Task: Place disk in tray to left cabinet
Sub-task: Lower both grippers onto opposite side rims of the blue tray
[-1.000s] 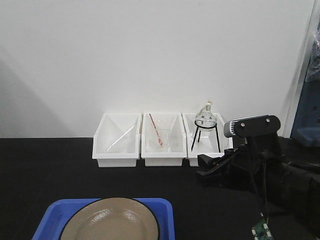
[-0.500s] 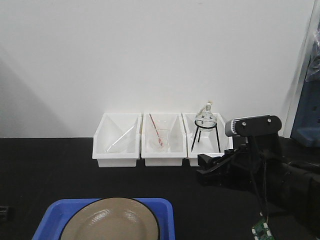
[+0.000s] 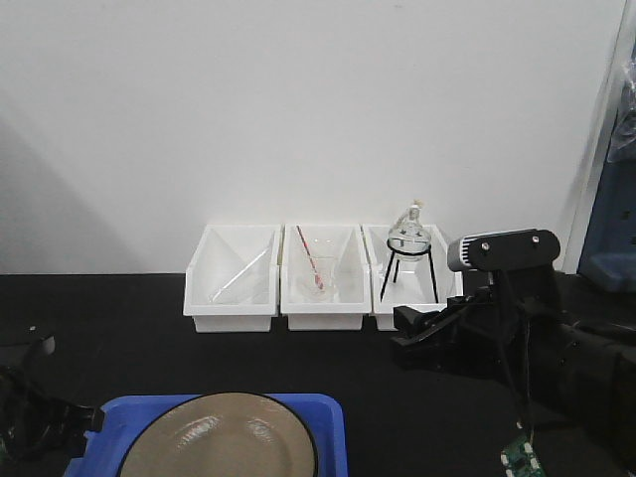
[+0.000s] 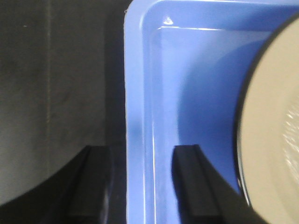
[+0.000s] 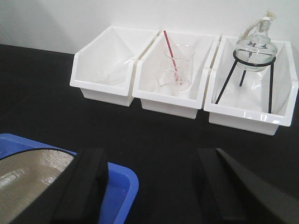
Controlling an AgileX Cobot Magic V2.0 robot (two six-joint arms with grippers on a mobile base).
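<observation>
The tan disk (image 3: 224, 439) with its thin black rim lies in the blue tray (image 3: 332, 412) at the front of the black table. My left gripper (image 3: 87, 417) is at the tray's left edge. In the left wrist view it (image 4: 140, 184) is open, one finger outside the tray's rim (image 4: 134, 116) and one inside, neither touching, with the disk (image 4: 271, 135) to the right. My right gripper (image 3: 412, 338) hovers to the right of the tray. In its wrist view it (image 5: 154, 186) is open above the tray's corner (image 5: 125, 179) and bare table. The left cabinet is out of view.
Three white bins stand in a row against the wall: one with a glass rod (image 3: 231, 283), one with a beaker and red stirrer (image 3: 320, 278), one with a round flask on a black tripod (image 3: 409, 248). A blue object (image 3: 611, 234) sits at the right edge.
My left gripper has come into the front view from the lower left and reached the tray's left edge. The right arm, tray and disk have not moved.
</observation>
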